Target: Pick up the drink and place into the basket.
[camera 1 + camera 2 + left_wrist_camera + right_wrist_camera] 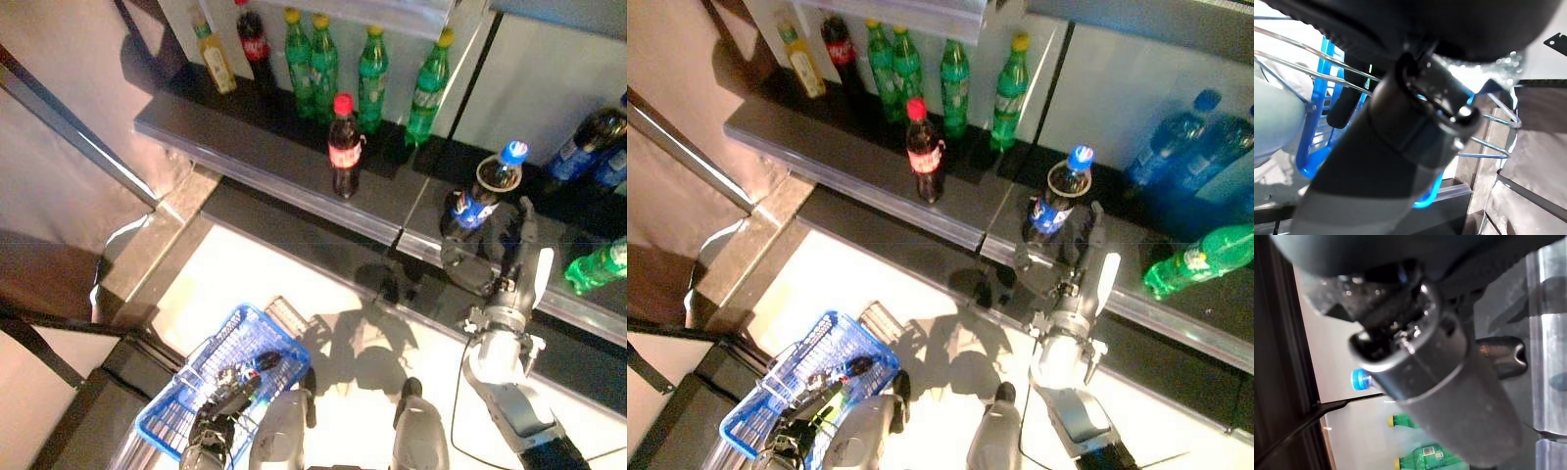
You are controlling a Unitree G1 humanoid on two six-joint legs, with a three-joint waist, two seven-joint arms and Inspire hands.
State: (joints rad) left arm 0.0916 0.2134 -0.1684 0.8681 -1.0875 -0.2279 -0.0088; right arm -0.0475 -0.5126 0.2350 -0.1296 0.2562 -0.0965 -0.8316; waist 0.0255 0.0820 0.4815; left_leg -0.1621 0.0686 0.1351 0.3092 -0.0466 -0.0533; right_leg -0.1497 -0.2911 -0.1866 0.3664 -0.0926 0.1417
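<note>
A dark drink bottle with a blue cap and blue label [483, 191] stands upright near the front of the dark shelf [284, 166]. My right hand [505, 257] is raised just in front of it and slightly to its right. Its fingers are straight and its white-covered thumb [542, 275] sticks out, with nothing held. The right wrist view shows the blue cap [1358, 379] past the hand. At the lower left my left hand [214, 416] grips the metal handle of the blue wire basket [211, 343]. The basket's wires [1488, 117] show in the left wrist view.
A red-capped cola bottle [343, 147] stands alone mid-shelf. Several green bottles [372, 69] line the back, with a yellowish bottle [216, 59] to their left. A green bottle [598, 264] stands upright at the right, below blue bottles [588, 142].
</note>
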